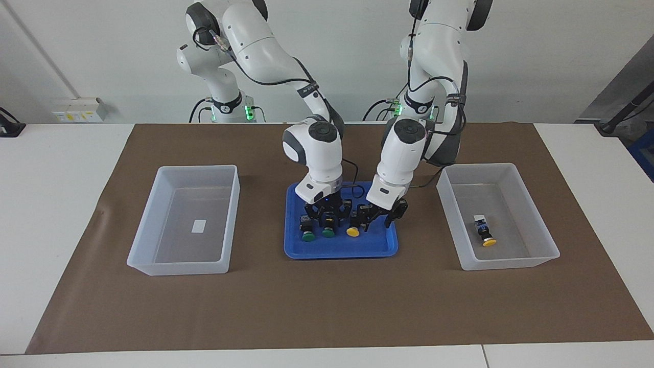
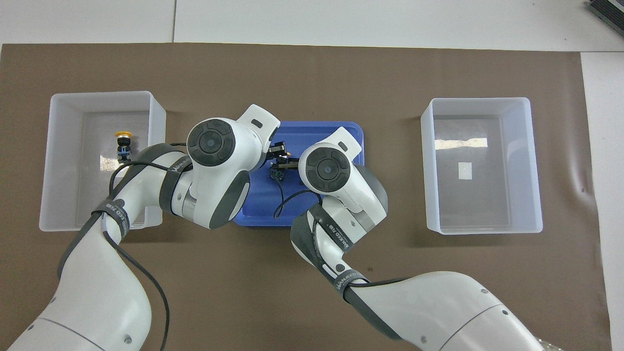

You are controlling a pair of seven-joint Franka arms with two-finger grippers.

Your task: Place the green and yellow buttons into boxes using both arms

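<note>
Two green buttons and a yellow button lie side by side in the blue tray. My right gripper is down in the tray and shut on the green button beside the yellow one. My left gripper hangs low and open over the tray, just beside the yellow button toward the left arm's end. Another yellow button lies in the clear box at the left arm's end. In the overhead view my right wrist hides the green buttons.
A second clear box stands at the right arm's end with only a small white label inside. A brown mat covers the table. The two wrists stand close together over the tray.
</note>
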